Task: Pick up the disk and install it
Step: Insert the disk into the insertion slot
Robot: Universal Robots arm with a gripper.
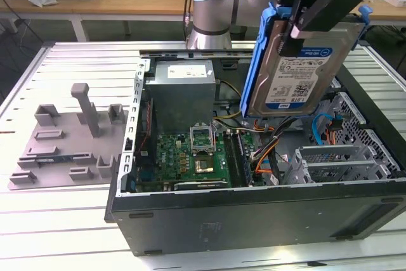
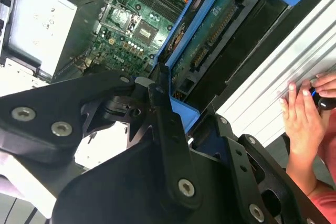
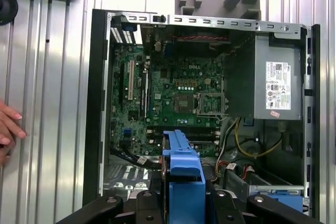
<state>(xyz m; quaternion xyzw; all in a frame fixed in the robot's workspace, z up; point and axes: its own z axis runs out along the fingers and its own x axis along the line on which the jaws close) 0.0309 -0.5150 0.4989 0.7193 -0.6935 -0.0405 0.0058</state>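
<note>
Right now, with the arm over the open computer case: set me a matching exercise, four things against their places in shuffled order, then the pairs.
Things
1. silver-grey metal hard drive in a blue plastic carrier, the disk
2. grey metal power supply box
3. grey plastic fixture plate with upright pegs
4. person's hand

Places
A. on the ribbed metal table, at the exterior view's left of the black computer case
B. fingers resting on the table
C. clamped in the gripper above the open case
D. inside the case, beside the green motherboard

Pairs: 1-C, 2-D, 3-A, 4-B
</note>
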